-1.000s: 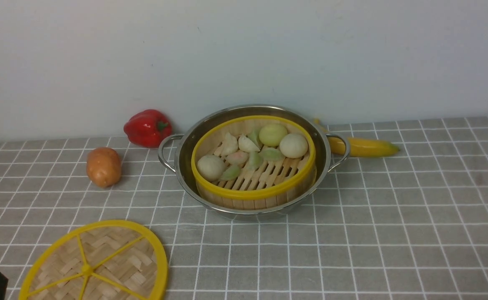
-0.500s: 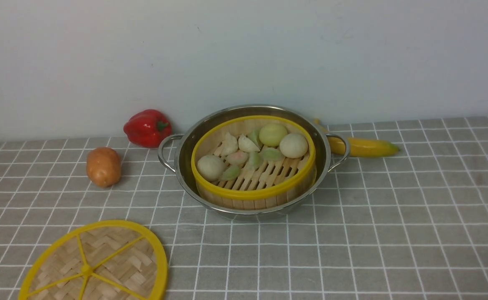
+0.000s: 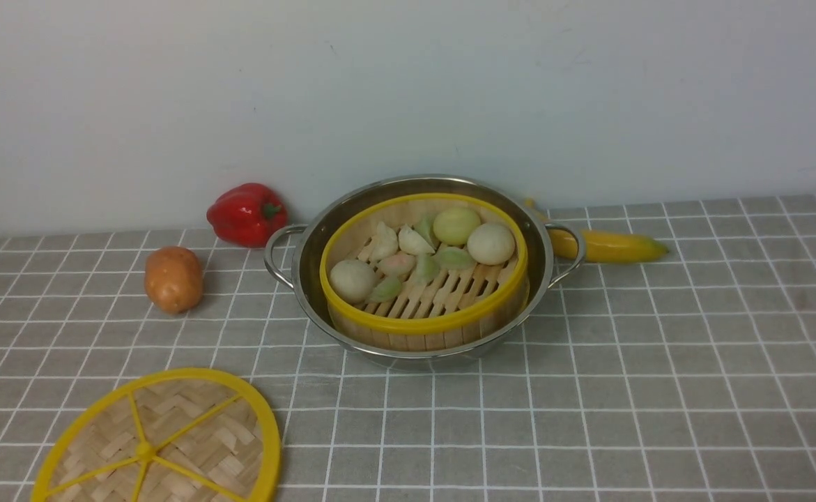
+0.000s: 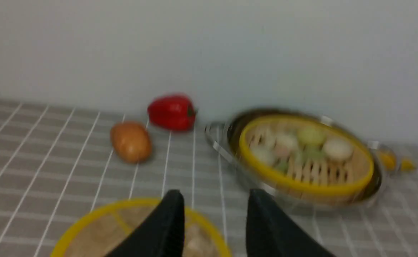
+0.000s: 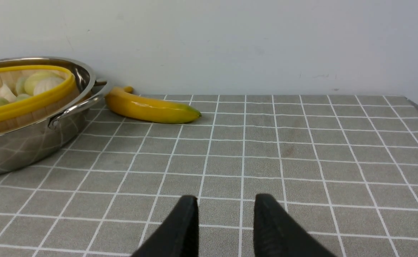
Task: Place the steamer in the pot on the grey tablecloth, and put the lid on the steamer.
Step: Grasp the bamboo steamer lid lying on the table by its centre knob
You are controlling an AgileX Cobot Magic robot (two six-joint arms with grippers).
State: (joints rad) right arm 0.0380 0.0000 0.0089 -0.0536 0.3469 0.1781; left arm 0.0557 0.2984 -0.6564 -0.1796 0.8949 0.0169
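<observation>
Near the left front corner of the grey tablecloth with thin white grid lines (image 3: pixel 658 390) lies the flat round lid of woven bamboo with a thick yellow plastic rim and spokes (image 3: pixel 157 439), well apart from the pot. We judge the lid to be the step in hand. The round bamboo steamer with a yellow rim (image 3: pixel 425 325) already sits inside the wide, shiny stainless-steel pot (image 3: pixel 308 268).

Our left fingers (image 4: pixel 169 225) stand partly apart with nothing between them, held high, short of the lid; that wrist view is blurred. We would pinch the hard rim, not the springy weave. Then we would lift the lid level and carry it rightward clear of the pot's loop handle. We would lower it only once the two rims are centred. Because the lid lies flat, the cloth may bunch under a finger.

The woven strips look rough and light, the plastic smooth. Further back are a matte brown oval potato (image 3: pixel 173 279) and a glossy red bell pepper (image 3: pixel 246 213). The pot's wall mirrors the grid. Pale round buns and folded dumplings (image 3: pixel 491 243) rest on the steamer's slatted floor. A smooth curved yellow banana (image 3: pixel 610 245) lies beyond the right handle. Our right fingers (image 5: pixel 184 228) are apart and empty above bare cloth.
</observation>
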